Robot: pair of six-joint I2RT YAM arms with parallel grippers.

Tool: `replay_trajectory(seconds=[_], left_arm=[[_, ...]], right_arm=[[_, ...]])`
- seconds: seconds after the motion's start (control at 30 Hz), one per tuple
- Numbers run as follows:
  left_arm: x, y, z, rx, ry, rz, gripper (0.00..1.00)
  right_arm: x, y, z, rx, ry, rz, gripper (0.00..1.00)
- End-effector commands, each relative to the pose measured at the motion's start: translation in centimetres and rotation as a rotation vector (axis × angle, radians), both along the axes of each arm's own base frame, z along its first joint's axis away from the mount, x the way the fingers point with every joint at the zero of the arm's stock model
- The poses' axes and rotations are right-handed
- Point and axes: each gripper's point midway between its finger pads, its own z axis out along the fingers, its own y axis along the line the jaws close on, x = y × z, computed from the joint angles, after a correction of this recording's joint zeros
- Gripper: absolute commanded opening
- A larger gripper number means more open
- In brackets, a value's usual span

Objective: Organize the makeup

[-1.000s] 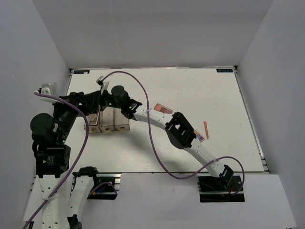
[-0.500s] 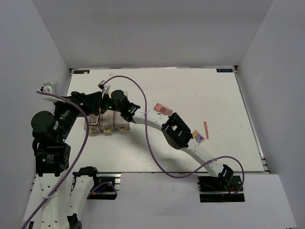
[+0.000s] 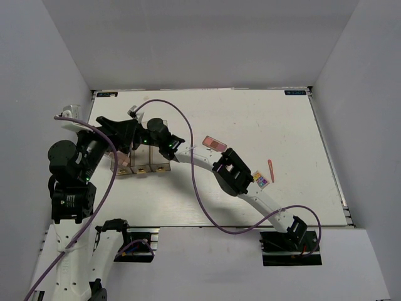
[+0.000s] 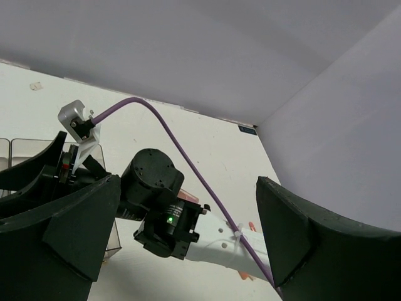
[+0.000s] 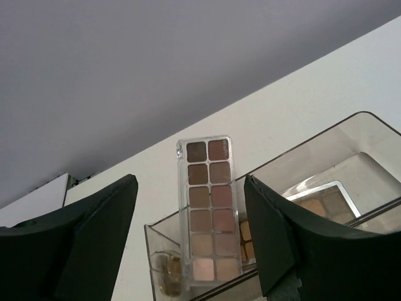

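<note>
A brown palette (image 5: 208, 210) stands on end in an end compartment of the clear box (image 5: 371, 123). My right gripper (image 5: 190, 182) is open around it, with a gap on each side. A second palette (image 5: 321, 202) lies in the same compartment. In the top view the right gripper (image 3: 140, 133) is over the box (image 3: 154, 165) and partly hides the brown palette. My left gripper (image 3: 125, 133) is open and empty just left of it; its wrist view (image 4: 188, 182) faces the right arm's wrist. A pink palette (image 3: 214, 143), a multicolour palette (image 3: 261, 180) and a pink-red pencil (image 3: 270, 170) lie on the table.
A small gold-capped item (image 5: 164, 271) sits in the same compartment as the brown palette. The right arm's forearm and its purple cable (image 3: 188, 125) stretch across the table's middle. The table's back edge (image 3: 200, 90) meets the grey wall.
The right arm has come down slightly over the box. The left arm has swung, its gripper staying beside the right one.
</note>
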Motion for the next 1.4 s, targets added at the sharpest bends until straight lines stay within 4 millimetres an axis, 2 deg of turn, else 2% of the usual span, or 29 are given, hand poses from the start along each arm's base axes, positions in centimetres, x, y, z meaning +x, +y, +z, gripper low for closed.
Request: replay_trajectory(seconds=[0.0, 0.13, 0.17, 0.23, 0.27, 0.33, 0.37, 0.47, 0.5, 0.53, 0.57, 0.6, 0.63, 0.67, 0.7, 0.77, 0.83, 0.9, 0.93, 0.97, 1.03, 1.07, 1.1, 1.13, 1.2, 1.23, 1.3, 1.33, 1.37], left_arm=[[0.1, -0.3, 0.7, -0.026, -0.021, -0.014, 0.98], [0.3, -0.4, 0.4, -0.04, -0.001, -0.02, 0.98], [0.4, -0.4, 0.2, -0.045, 0.004, -0.016, 0.98], [0.5, -0.4, -0.1, -0.055, 0.013, -0.015, 0.98], [0.6, -0.4, -0.4, -0.06, 0.019, -0.016, 0.98], [0.7, -0.5, -0.7, -0.074, 0.022, -0.022, 0.98], [1.0, -0.6, -0.9, -0.079, 0.024, -0.022, 0.98], [1.4, -0.8, -1.4, -0.088, 0.037, -0.039, 0.95], [1.8, -0.9, -1.8, -0.089, 0.049, -0.04, 0.94], [2.1, -0.9, -2.2, -0.09, 0.063, -0.044, 0.91], [2.1, -1.0, -2.2, -0.091, 0.063, -0.048, 0.91], [2.4, -1.1, -2.6, -0.096, 0.074, -0.054, 0.84], [2.6, -1.2, -3.0, -0.098, 0.087, -0.058, 0.79], [2.7, -1.4, -3.3, -0.099, 0.092, -0.073, 0.73], [2.8, -1.5, -3.8, -0.104, 0.106, -0.079, 0.67], [3.4, -1.9, -5.4, -0.123, 0.155, -0.097, 0.49], [3.9, -2.7, -7.5, -0.148, 0.228, -0.135, 0.37], [4.3, -3.3, -9.1, -0.159, 0.302, -0.166, 0.3], [4.9, -3.5, -10.5, -0.166, 0.364, -0.177, 0.3], [5.1, -3.7, -11.0, -0.169, 0.39, -0.187, 0.3], [5.7, -4.1, -12.2, -0.157, 0.442, -0.221, 0.39], [5.9, -4.1, -12.6, -0.149, 0.457, -0.225, 0.44], [6.0, -4.0, -13.1, -0.13, 0.467, -0.226, 0.49], [6.2, -4.0, -13.5, -0.126, 0.489, -0.226, 0.58], [6.4, -3.8, -13.9, -0.107, 0.501, -0.218, 0.66], [6.6, -3.7, -13.8, -0.104, 0.5, -0.217, 0.7], [6.6, -3.7, -13.9, -0.101, 0.501, -0.217, 0.71], [6.6, -3.7, -14.0, -0.102, 0.504, -0.217, 0.71], [6.5, -3.8, -14.1, -0.108, 0.508, -0.217, 0.71]], right_arm=[[-0.6, -0.2, 3.8, 0.083, -0.071, 0.036, 0.75], [0.0, -0.8, 5.1, 0.099, -0.09, 0.016, 0.75], [0.7, -1.5, 6.7, 0.119, -0.111, -0.002, 0.72], [1.1, -2.2, 7.7, 0.121, -0.142, -0.014, 0.69], [2.2, -3.3, 9.6, 0.138, -0.168, -0.035, 0.64], [3.3, -4.5, 10.3, 0.128, -0.204, -0.059, 0.59], [3.9, -5.7, 12.2, 0.135, -0.226, -0.073, 0.52], [5.7, -8.5, 13.9, 0.092, -0.282, -0.113, 0.41], [7.6, -10.2, 14.1, 0.069, -0.296, -0.147, 0.41], [8.9, -12.1, 14.7, 0.028, -0.322, -0.173, 0.41], [8.7, -12.5, 15.9, 0.034, -0.36, -0.177, 0.42], [10.6, -15.1, 16.3, -0.033, -0.389, -0.216, 0.51], [11.1, -15.7, 15.2, -0.072, -0.359, -0.221, 0.51], [12.6, -18.0, 16.2, -0.115, -0.419, -0.264, 0.68], [13.5, -20.0, 14.5, -0.212, -0.399, -0.277, 0.74], [14.9, -23.4, 14.1, -0.332, -0.445, -0.305, 0.82], [15.9, -27.6, 11.0, -0.494, -0.373, -0.316, 0.82], [15.8, -30.1, 9.8, -0.603, -0.369, -0.311, 0.65], [15.6, -32.7, 8.3, -0.676, -0.307, -0.306, 0.55], [15.4, -33.8, 7.4, -0.722, -0.29, -0.301, 0.36], [15.0, -36.9, 5.9, -0.801, -0.21, -0.315, 0.2], [14.6, -37.6, 5.0, -0.828, -0.181, -0.309, 0.19], [14.6, -38.8, 4.3, -0.852, -0.152, -0.314, 0.2], [14.2, -39.9, 3.3, -0.884, -0.111, -0.306, 0.29], [13.6, -41.4, 1.2, -0.941, -0.074, -0.278, 0.39], [12.9, -42.0, 0.2, -0.958, -0.043, -0.247, 0.5], [11.8, -42.8, -1.9, -0.991, -0.018, -0.176, 0.6], [11.0, -42.7, -2.5, -0.988, -0.008, -0.134, 0.74], [10.6, -42.9, -3.3, -1.002, -0.006, -0.111, 0.79]])
